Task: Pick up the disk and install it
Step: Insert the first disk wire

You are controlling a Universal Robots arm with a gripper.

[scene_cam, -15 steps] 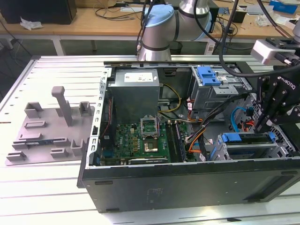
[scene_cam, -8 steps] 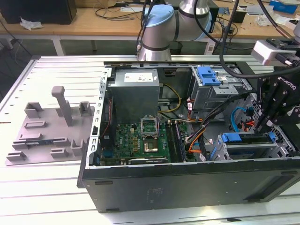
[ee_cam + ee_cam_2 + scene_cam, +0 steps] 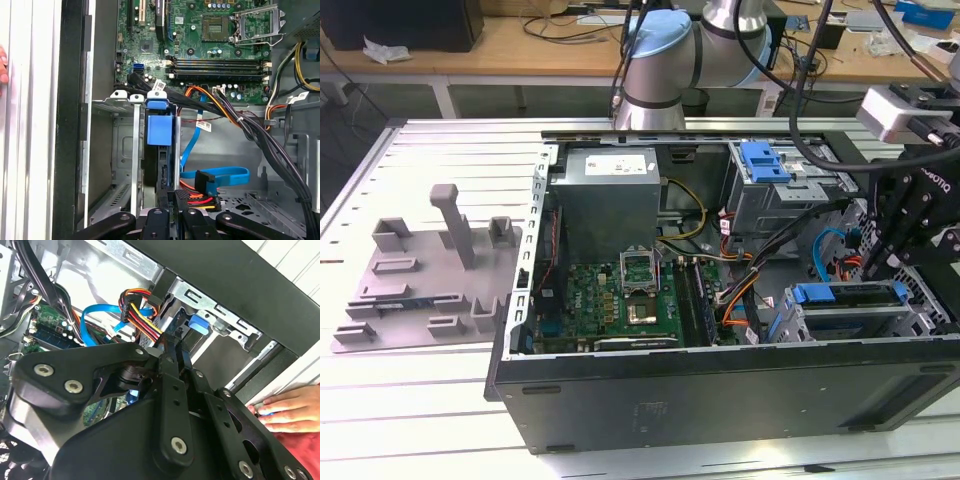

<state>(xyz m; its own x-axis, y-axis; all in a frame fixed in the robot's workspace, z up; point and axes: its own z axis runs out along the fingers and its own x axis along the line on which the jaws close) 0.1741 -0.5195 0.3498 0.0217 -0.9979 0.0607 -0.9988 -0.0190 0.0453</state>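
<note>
Exterior view first: an opened computer case (image 3: 720, 390) is laid flat on the slatted table (image 3: 430, 150). A grey fixture plate (image 3: 430, 270) is set beside it, toward the table edge on the exterior view's left. The disk (image 3: 850, 295), blue bracket and all, is seated on edge in the drive cage (image 3: 920, 320). That cage is in the case corner on the exterior view's right, by the case wall nearest the camera. The end effector (image 3: 878, 255) is hung right over the cage, just above the disk. Contact can't be made out from here.

Second wrist view: the end effector (image 3: 176, 345) is pointed into the cage, next to a blue tab (image 3: 197, 322) and a bundle of red, yellow and orange wires (image 3: 142, 315). A person's hand (image 3: 287, 407) is rested at the case's outer edge.

First wrist view: the disk (image 3: 160, 130) is seen edge-on, slotted between the cage rails, and the end effector (image 3: 175, 197) is lined up with its near end. It's nearly closed, but whether it's clamped on anything honestly can't be told. A blue data cable (image 3: 220, 175) is looped just beside it.
</note>
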